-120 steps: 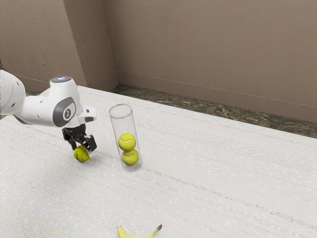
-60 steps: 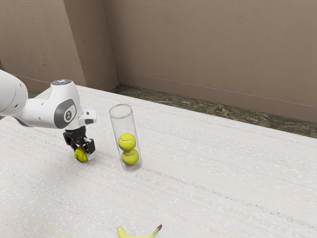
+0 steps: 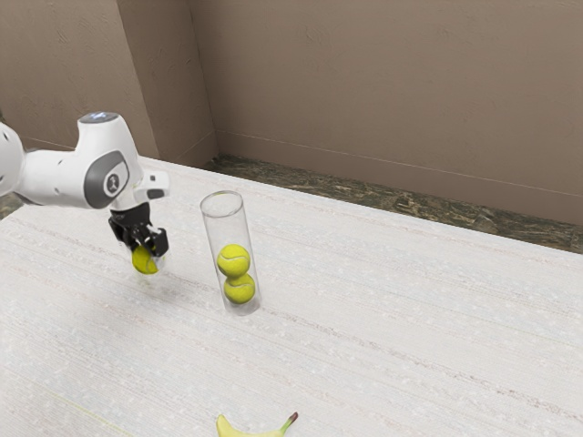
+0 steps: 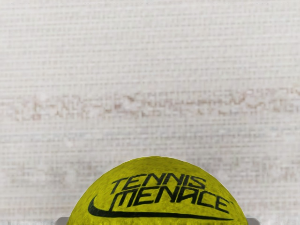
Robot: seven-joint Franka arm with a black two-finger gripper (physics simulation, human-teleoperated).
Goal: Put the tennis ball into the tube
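One banana (image 3: 246,431) pokes into the bottom edge of the exterior view, left of center, yellow with a dark tip, lying on the pale streaky tabletop (image 3: 410,346). Farther back, left of the middle, there's the clear tube (image 3: 221,232), open end up, with two tennis balls (image 3: 233,260) stacked in the lower part. Then over to the left of that, well, the loose tennis ball (image 3: 144,264) is outside the tube, hanging just above the table in the black gripper (image 3: 147,253). Fingers (image 3: 159,241) are parted about as wide as the ball and pressed on it from two sides, so yeah, it's got a grip. The wrist view has "TENNIS MENACE" printed on that ball in dark letters. White arm (image 3: 55,177) comes in at the left edge. Way back, dark patterned floor (image 3: 410,196), then a plain brown wall (image 3: 364,91) across the top.
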